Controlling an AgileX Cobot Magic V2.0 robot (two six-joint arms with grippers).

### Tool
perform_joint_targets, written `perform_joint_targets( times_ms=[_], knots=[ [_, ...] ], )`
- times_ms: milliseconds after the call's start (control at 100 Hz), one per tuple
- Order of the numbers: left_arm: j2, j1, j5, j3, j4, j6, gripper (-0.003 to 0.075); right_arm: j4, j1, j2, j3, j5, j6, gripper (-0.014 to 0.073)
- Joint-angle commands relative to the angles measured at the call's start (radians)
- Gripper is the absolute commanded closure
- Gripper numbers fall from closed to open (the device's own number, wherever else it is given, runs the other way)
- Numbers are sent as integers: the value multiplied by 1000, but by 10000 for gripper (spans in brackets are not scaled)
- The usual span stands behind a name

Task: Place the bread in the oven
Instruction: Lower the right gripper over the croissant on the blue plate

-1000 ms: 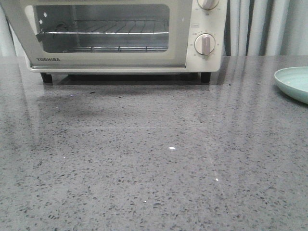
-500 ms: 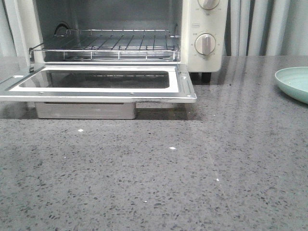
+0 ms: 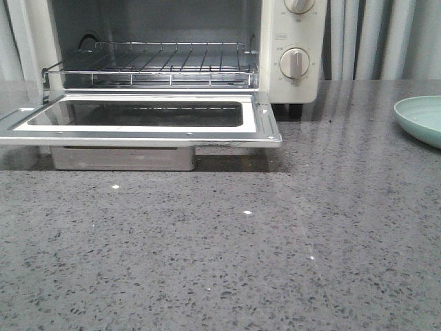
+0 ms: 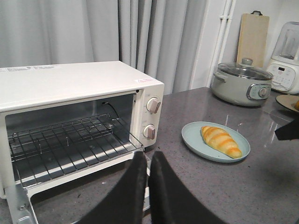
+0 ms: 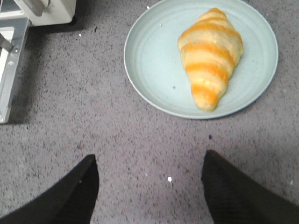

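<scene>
The cream-white oven (image 3: 289,41) stands at the back left with its glass door (image 3: 138,117) dropped flat and its wire rack (image 3: 151,62) bare; it also shows in the left wrist view (image 4: 70,88). The bread (image 5: 210,56) lies on a pale green plate (image 5: 154,60), also seen in the left wrist view as bread (image 4: 220,140). My left gripper (image 4: 148,156) is shut and empty, above the door's front corner. My right gripper (image 5: 148,163) is open and empty over the bare counter, short of the plate. Neither gripper shows in the front view.
The plate's edge (image 3: 420,117) shows at the right of the front view. A grey pot (image 4: 240,84), a cutting board (image 4: 252,32) and a white appliance (image 4: 285,56) stand far back. The oven door (image 5: 9,70) juts out beside the right gripper.
The oven door, tilted nearly closed one second ago, dropped fully open by half a second ago. Nothing has moved since.
</scene>
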Motion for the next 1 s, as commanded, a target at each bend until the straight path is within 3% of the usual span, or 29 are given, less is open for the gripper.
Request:
perform_joint_targets(
  times_ms=[0,400,650,990],
  knots=[
    [8,-7,-57,-35,18,-1,741,-24,0,77,-87,-65,1,158],
    [8,-7,-39,-35,18,-1,742,-237,-2,446,-370,147,1,158],
    [8,-7,-37,-35,18,-1,741,-251,-14,618,-451,150,1,158],
    [8,-7,-37,-35,18,-1,741,-230,-104,754,-469,85,1,158]
  ],
)
